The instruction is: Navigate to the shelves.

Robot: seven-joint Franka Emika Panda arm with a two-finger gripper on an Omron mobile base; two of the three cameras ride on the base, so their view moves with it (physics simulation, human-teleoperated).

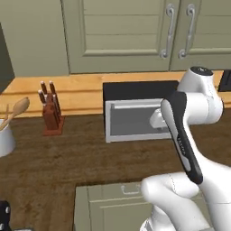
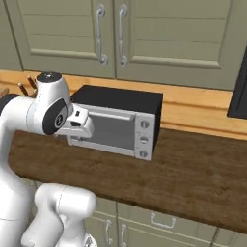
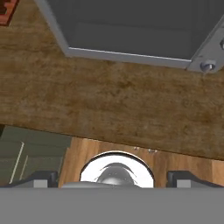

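Shelves: their place cannot be told from these views. Ahead of the base is a wall of grey-green upper cabinets with curved metal handles. Below them runs a band of light wood planks, and below that lies the dark wood desk.

On the desk, against the planks, stands a toaster oven with a black top and a silver front. In the right base view its three knobs sit one over the other on the right side of the front. To the left of the oven, apart from it, stands a reddish knife block with brown handles that point up. Further left, at the picture's edge, is a white holder with a wooden spoon that leans out of it. In the right base view a black object shows at the right edge; what it is cannot be told.

Under the desk's front edge are grey-green lower cabinets with small handles.

The white arm is folded in front of the oven, with its hand well short of the oven's glass door. In the hand view the gripper looks down on the desk's front part. The jaws are released, with the two dark fingertips wide apart and nothing between them. The oven's door is at the top of that view, and one knob is at its right.
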